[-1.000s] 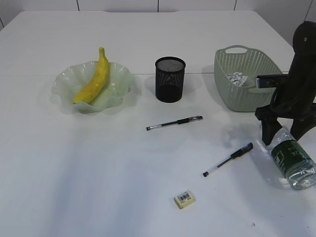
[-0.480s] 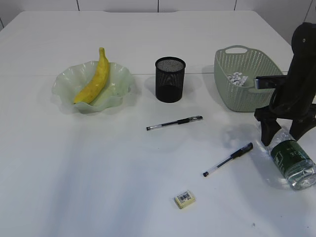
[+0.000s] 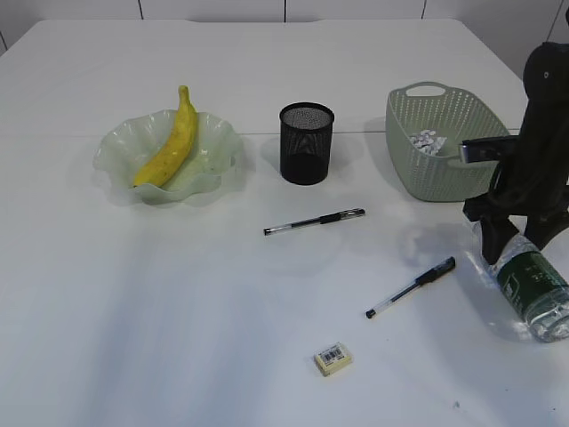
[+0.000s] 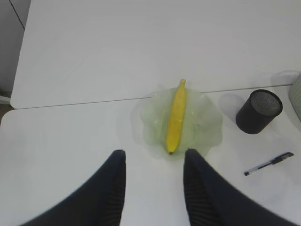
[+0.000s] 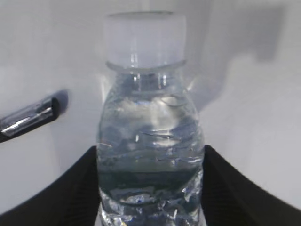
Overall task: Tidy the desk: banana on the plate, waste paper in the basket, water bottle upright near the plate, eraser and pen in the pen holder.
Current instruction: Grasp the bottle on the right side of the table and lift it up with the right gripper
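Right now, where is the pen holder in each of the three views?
Exterior view: the pen holder stands upright, centre, between the plate and the basket.
Left wrist view: pen holder at right, beside the plate.
Right wrist view: not in it.
Shared landmark: the banana on the plate.

Pale tiled wall [image 3: 213, 9] behind

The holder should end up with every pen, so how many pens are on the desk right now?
2. One pen lies just in front of the black mesh pen holder; the other pen lies nearer the front, left of the toppled water bottle. The holder's inside is not fully visible.
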`<act>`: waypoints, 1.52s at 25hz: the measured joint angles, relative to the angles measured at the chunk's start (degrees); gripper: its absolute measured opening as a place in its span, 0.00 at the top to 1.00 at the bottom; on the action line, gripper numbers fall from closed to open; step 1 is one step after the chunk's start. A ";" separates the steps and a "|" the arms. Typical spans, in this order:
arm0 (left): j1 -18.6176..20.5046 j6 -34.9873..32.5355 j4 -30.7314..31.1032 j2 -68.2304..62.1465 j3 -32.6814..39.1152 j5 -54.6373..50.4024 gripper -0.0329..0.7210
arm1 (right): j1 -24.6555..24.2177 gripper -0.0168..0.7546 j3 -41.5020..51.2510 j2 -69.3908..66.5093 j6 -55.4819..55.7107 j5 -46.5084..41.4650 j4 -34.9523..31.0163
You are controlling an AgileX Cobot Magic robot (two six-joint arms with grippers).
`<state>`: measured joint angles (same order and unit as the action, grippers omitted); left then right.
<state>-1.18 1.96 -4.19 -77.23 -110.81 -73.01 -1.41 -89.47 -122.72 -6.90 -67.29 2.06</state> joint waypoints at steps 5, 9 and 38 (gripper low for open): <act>0.00 0.00 0.00 0.00 0.00 0.00 0.58 | 0.00 0.50 0.00 0.00 0.00 0.00 0.64; 0.00 0.00 0.00 0.00 0.00 0.00 0.58 | 0.00 0.51 -0.09 0.00 0.00 -0.26 0.64; 0.00 0.00 0.00 0.00 0.00 0.00 0.58 | 0.00 0.51 -3.39 2.61 1.51 -1.32 -0.27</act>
<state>-1.18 1.96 -4.19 -77.23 -110.81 -73.01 -1.41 -92.87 -120.10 -5.40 -68.61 1.80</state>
